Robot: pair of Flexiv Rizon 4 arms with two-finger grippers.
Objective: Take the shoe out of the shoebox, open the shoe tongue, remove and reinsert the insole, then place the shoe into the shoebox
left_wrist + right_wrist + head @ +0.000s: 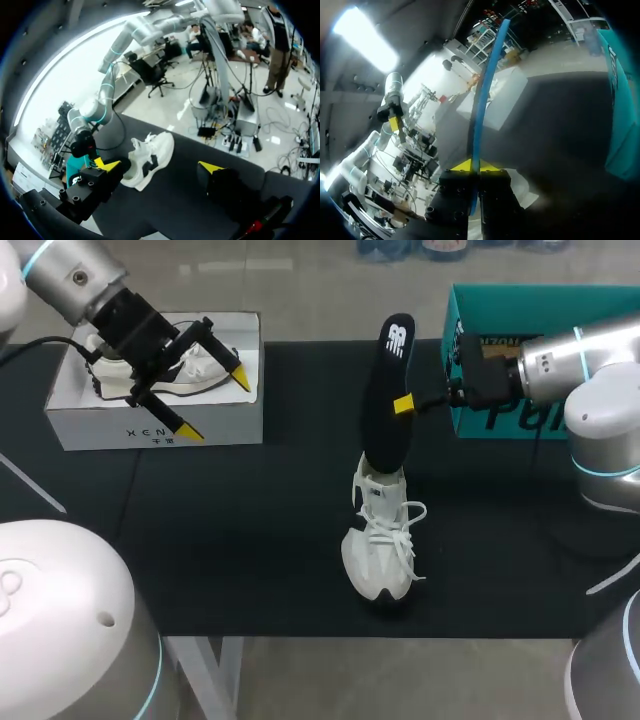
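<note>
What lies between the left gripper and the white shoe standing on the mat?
Only bare black mat. In the head view the left gripper hangs by the white shoebox, and nothing sits between there and the shoe.

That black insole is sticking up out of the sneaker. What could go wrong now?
The shoe stands unheld, since the left gripper hangs open over the white shoebox; it might tip or drag along with the insole. The right gripper pinches only the insole's thin edge, so it could slip or buckle.
</note>
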